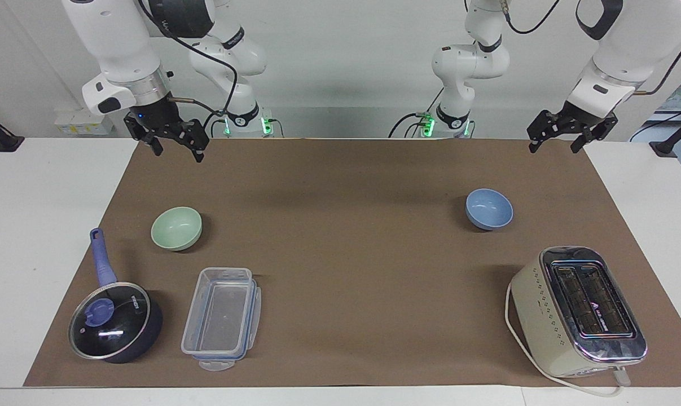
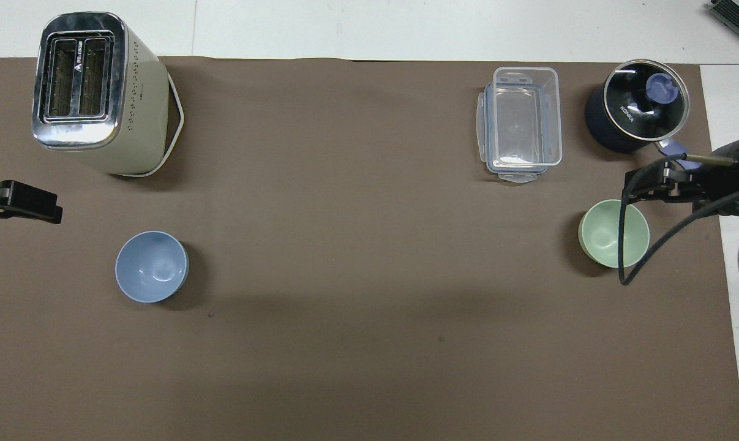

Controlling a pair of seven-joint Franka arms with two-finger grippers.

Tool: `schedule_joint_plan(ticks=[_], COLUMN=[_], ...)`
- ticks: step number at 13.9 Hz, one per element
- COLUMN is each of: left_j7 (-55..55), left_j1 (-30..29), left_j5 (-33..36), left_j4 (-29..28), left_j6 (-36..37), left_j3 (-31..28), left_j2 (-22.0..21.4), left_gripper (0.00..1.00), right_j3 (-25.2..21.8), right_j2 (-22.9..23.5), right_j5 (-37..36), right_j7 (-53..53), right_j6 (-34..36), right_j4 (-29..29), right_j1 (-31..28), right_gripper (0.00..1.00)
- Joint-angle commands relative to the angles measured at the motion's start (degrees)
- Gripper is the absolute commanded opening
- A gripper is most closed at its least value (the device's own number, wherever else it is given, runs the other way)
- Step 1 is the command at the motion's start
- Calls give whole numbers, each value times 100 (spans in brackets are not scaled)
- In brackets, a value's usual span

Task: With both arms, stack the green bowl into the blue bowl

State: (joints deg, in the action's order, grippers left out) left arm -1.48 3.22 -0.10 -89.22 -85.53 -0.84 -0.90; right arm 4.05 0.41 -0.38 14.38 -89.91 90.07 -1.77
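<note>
Green bowl (image 1: 176, 228) is sitting near the pan (image 1: 116, 329), w/ blue bowl (image 1: 489, 209) well apart from it. Right gripper (image 1: 174, 145) is hanging above it, left gripper (image 1: 560, 138) waiting; both w/ fingers apart. Left one should be pinching the blue bowl's rim, straight down.

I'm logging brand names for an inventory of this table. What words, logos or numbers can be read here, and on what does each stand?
"KONKA": white letters on the glass lid of the saucepan, clearest in the overhead view.
Toaster: a triangle logo with a short word beside it between the slots, too blurred to read.
Clear plastic container, green bowl, blue bowl: no text visible.
</note>
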Motion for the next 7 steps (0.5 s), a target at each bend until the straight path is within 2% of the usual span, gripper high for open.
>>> schedule_joint_plan(ticks=[1, 7], left_j7=[17, -19], left_j1=[3, -41], left_j5=[89, 54], left_j4=[-174, -359], left_j6=[63, -69], left_j3=[13, 5], left_j2=[-138, -148], left_gripper=[100, 100], right_j3=[26, 26], right_j2=[-111, -111], right_j5=[-23, -23], right_j7=[65, 65], right_j6=[8, 8], right_j4=[116, 116], right_j1=[-52, -52], right_gripper=[100, 100])
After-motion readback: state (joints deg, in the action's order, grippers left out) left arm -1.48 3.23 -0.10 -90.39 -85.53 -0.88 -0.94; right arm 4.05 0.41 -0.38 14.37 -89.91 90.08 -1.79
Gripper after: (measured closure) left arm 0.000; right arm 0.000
